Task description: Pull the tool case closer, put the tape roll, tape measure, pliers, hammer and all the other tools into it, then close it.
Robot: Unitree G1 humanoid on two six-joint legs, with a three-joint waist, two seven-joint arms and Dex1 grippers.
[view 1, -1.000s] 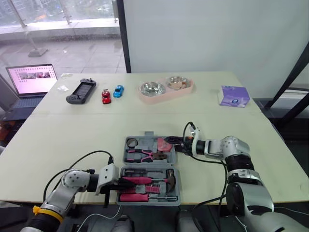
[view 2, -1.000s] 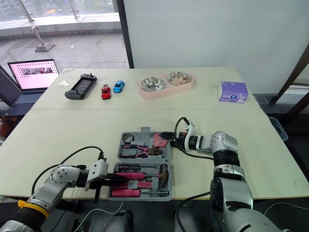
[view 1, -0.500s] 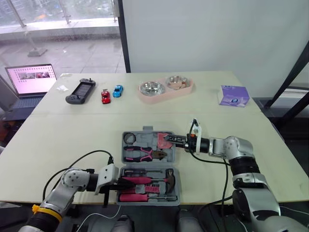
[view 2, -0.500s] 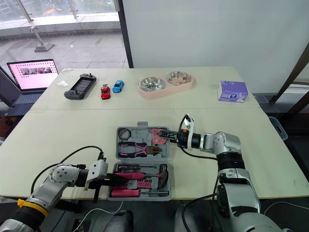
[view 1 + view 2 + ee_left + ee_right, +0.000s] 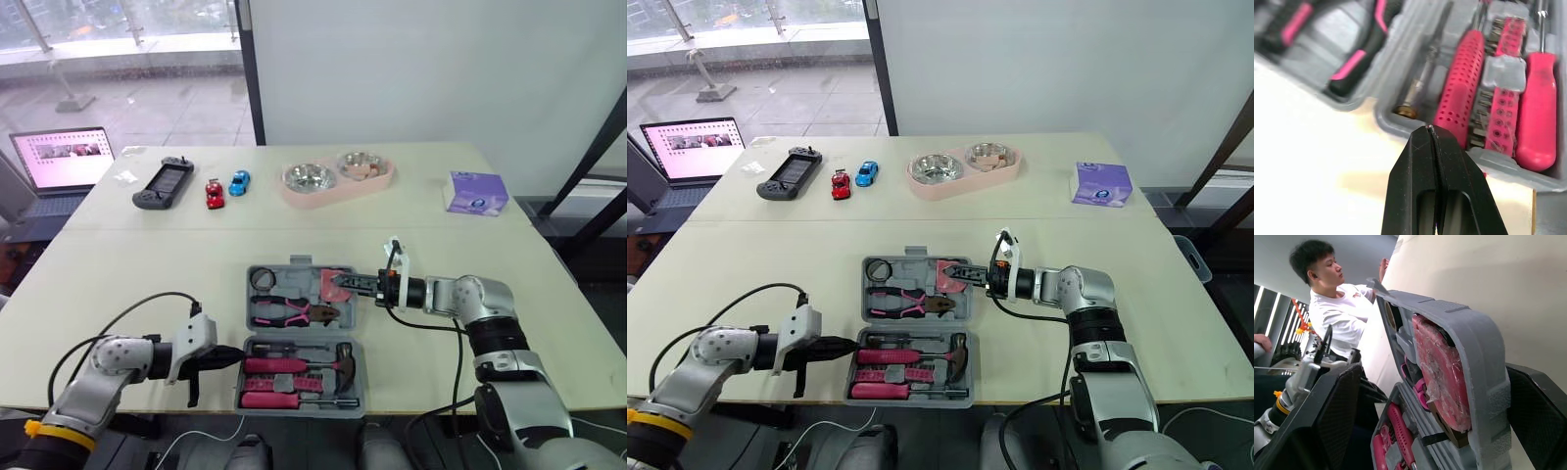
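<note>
The counter (image 5: 118,274) is taken first: the tool case (image 5: 302,336) is seen lying open and flat on it at the middle of the front edge, so it is judged to be close enough already for both arms. Each half has its long axis parallel to that front edge, as has the hinge between them; the carrying handle points toward the far edge. The near half is filled by the hammer (image 5: 294,365) and the screwdrivers, all laid lengthwise along that axis. In the far half the pliers (image 5: 284,313) are laid the same way, with the tape roll (image 5: 261,280) in the left corner and the tape measure (image 5: 1442,367) at the right end.

The right jaws are spread wide and set astride the right wall of the far half, beside the tape measure; nothing is clamped, and the placing is judged to be a hold for swinging that half over. The left jaws are pressed fully together and empty, their fingers (image 5: 1418,161) just beside the left wall of the near half, drawing back to the left, away from the case.
</note>
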